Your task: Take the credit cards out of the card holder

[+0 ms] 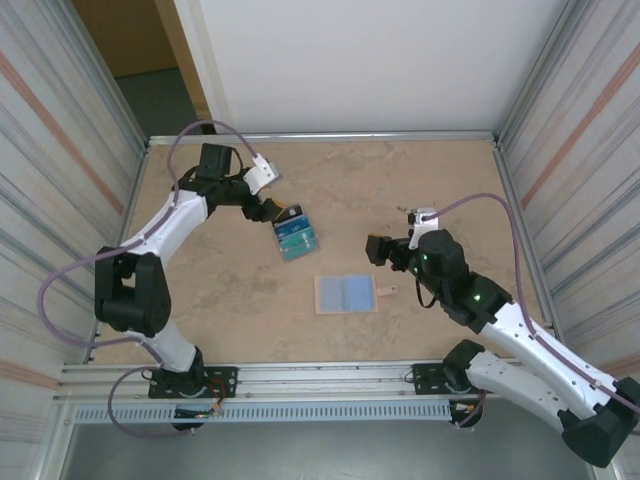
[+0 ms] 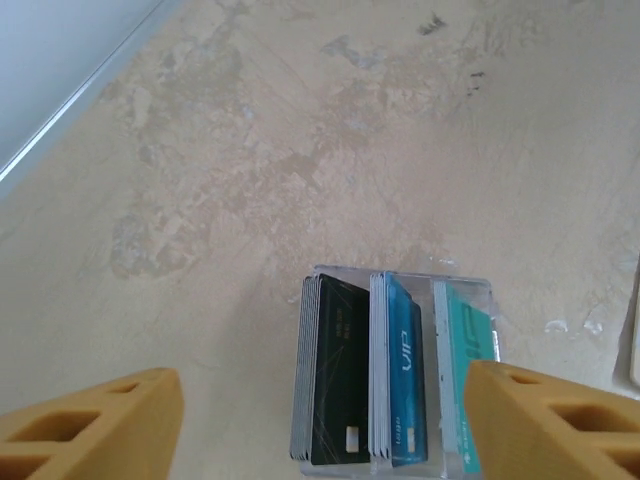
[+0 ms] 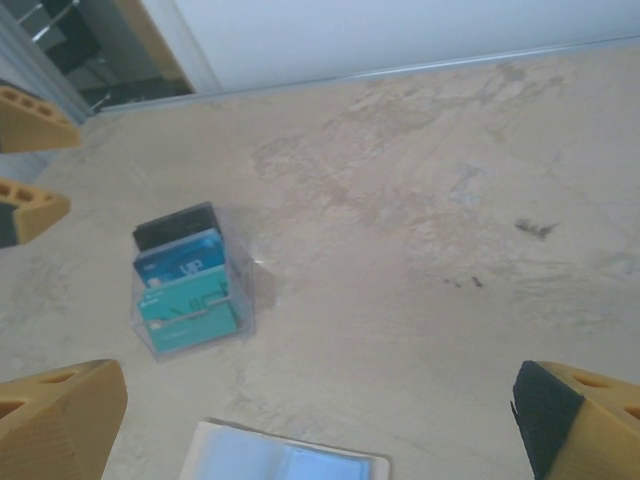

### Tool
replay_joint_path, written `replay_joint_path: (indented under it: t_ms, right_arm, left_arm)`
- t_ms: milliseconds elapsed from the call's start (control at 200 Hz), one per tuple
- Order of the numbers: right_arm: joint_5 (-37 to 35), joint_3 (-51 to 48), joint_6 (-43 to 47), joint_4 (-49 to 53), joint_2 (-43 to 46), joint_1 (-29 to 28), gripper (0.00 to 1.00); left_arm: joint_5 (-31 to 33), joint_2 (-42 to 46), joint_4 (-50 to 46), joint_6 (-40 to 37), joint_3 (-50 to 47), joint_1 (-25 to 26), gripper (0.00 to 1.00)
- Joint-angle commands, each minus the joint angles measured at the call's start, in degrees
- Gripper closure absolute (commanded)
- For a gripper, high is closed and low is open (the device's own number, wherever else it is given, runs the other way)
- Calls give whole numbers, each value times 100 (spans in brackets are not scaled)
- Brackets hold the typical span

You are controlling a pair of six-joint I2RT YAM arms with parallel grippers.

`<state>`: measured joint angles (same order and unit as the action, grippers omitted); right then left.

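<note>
Tan-rimmed card holder (image 1: pixel 346 294) spread open and flat on the mottled beige table (image 1: pixel 450 180), light-blue inner faces up, closure tab (image 1: pixel 386 291) pointing right. Sits near the middle, toward the near edge, apart from both grippers. Pocket contents too small to make out from above. Farther back and to the left, what looks like a clear plastic tray (image 3: pixel 243 285) with black, blue and teal cards (image 2: pixel 395 380) standing on edge in rows. Left gripper (image 1: pixel 275 211) just beside that tray on its far-left side, yellow fingers (image 2: pixel 90 420) spread wide, clasping nothing. Right gripper (image 1: pixel 372 248) hovering right of centre, beyond the tab's end of the holder, jaws wide apart and empty.
</note>
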<state>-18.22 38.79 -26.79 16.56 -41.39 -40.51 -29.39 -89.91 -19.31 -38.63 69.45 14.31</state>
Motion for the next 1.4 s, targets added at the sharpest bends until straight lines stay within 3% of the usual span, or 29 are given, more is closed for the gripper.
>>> replay_joint_path:
  t_ms: [0,226,446,626,927,1398]
  right_arm:
    - [-584,-64,-160,395,262,52,1]
    - [-1123,-143,-265,920,722,170,1]
    - [-1531,-238,-404,1263,948,423,1]
    - [-2075,-207,-459,1414,809,548,1]
    - [-2503,-516,31,659,322,814,1]
    - [-2115,-898,940,-455,-90,1292,1]
  left_arm:
    - [660,627,591,439,-553,196,8]
    - [1582,1892,1597,1466,-1930,376,1]
    - [3001,2933,1789,1624,-2990,734,1]
    - [3949,3719,2391,1778,-3836,671,1]
    - [3862,3682,3384,2258,-4479,-118,1]
    - [3589,2728,5321,2302,-5113,-418,1]
